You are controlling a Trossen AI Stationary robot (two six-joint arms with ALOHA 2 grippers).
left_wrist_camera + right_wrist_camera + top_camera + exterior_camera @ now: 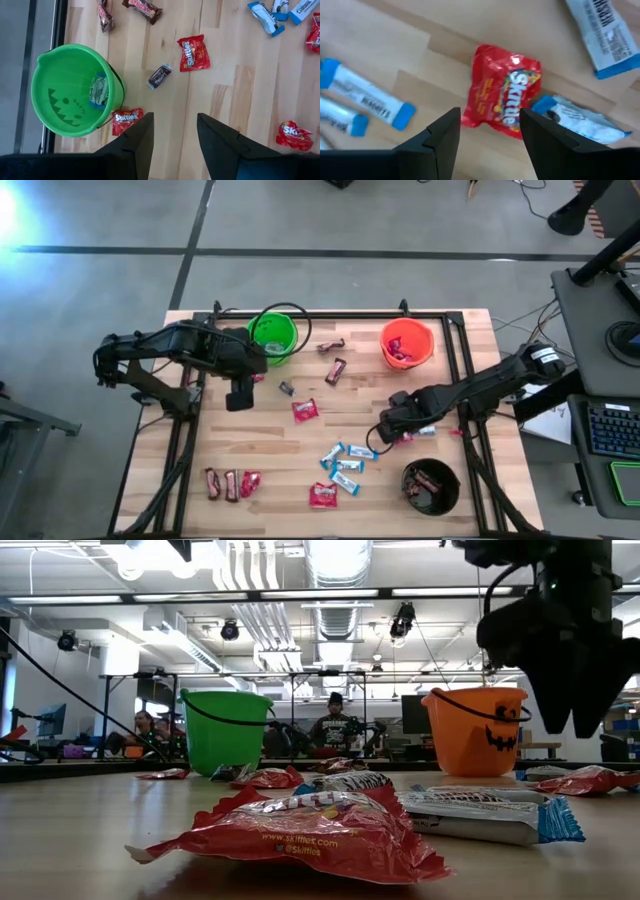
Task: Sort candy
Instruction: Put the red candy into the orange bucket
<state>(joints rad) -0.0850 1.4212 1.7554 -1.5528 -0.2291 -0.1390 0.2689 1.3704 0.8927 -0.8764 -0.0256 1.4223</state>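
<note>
Wooden slats make up the table (300,442), set on grey floor, with an office of desks and seated people beyond it in the low view. Three buckets stand on it: a green bucket (272,335) at about eleven o'clock, an orange bucket (407,343) at about one o'clock, and a black bucket (430,487) at about five o'clock. Candy lies scattered between them: a red Skittles packet (304,410) near the centre, brown bars (335,370) toward twelve o'clock, a cluster of light-blue-and-white bars (345,465) toward six o'clock, and more brown bars (221,484) with a red packet at about seven o'clock.

At three o'clock the right gripper (485,130) hangs low over a red Skittles packet (502,97) (its jaws partly open, still above the packet, nothing pinched). A blue-and-white bar (580,122) lies just beside that packet, partly under its edge.

At about ten o'clock the left gripper (175,135) hovers beside the green bucket, jaws parted and holding nothing. Another red packet (126,120) lies against the bucket's base, and a blue-and-white wrapper (98,91) sits inside it.
</note>
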